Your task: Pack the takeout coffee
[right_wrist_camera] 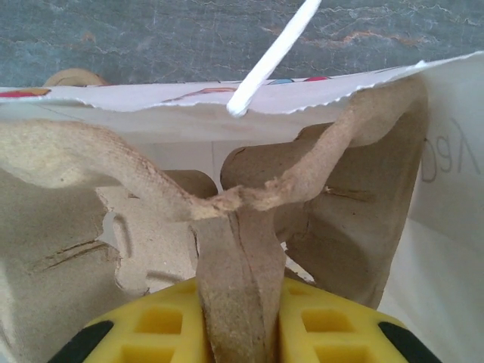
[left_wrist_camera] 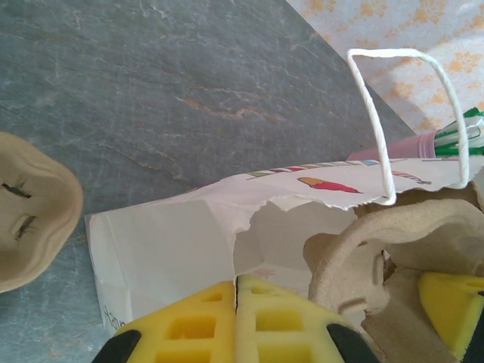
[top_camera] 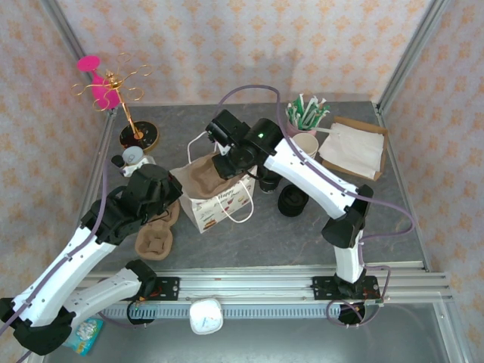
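1. Got the left hand [left_wrist_camera: 236, 314] pinched shut on the paper bag's [left_wrist_camera: 159, 257] side wall, middle of the surface [top_camera: 257, 242].
2. Got the right hand [right_wrist_camera: 238, 321] clamped on the cup carrier's [right_wrist_camera: 318, 189] centre ridge, down in the bag's mouth.
3. Spotted the coffee cup [top_camera: 268, 184] standing just beside the bag, toward the right edge, partly hidden.
4. Also spotted a spare carrier [top_camera: 155, 240] nearer the left edge.

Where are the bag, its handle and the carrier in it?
bag [top_camera: 215, 214], top view, printed front wall.
handle [left_wrist_camera: 393, 51], left wrist view, top of the loop.
carrier [right_wrist_camera: 236, 287], right wrist view, its centre ridge.
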Controlling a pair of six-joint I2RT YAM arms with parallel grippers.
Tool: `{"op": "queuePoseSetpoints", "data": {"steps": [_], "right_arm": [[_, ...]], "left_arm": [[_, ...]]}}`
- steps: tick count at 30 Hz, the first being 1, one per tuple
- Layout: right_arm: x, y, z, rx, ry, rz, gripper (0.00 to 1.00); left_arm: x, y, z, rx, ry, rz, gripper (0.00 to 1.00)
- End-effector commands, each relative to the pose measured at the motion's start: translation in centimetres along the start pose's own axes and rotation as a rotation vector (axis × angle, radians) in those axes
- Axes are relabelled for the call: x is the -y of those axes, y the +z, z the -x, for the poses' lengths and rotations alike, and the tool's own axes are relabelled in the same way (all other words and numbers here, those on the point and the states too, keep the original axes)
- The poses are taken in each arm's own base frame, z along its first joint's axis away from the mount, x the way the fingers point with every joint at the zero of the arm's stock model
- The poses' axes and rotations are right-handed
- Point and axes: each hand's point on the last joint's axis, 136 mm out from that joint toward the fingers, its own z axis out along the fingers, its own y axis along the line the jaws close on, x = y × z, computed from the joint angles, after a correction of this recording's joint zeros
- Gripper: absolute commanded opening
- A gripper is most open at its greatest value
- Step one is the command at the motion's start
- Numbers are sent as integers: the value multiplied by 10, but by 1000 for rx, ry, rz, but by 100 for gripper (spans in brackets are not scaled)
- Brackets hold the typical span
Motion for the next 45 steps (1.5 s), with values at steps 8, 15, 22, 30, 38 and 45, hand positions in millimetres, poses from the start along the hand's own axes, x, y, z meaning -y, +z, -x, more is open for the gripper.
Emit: {"op": "queuePoseSetpoints", "data": {"steps": [8,15,22,30,38,45], "right_arm": [[-4,-8,-4,-11,5,9,23],[-6,11,-3,-42,2,0,24],[-6,20,-3,-53,-10,-14,25],[-12,33,-2,-72,-28,-9,25],[-16,28,-8,-84,-52,11,25],[-21,42,-15,-115,-64,7,25]], "left_arm": [[25,-4,-1,-38,2,-101,5],[30,-8,-2,-50,-19,-133,5],[35,-10,-3,-60,-43,-162,5],[30,-7,-9,-72,-68,-168,5],[16,-4,-4,-28,-80,-109,5],[23,0,-10,-59,-50,-137,5]]}}
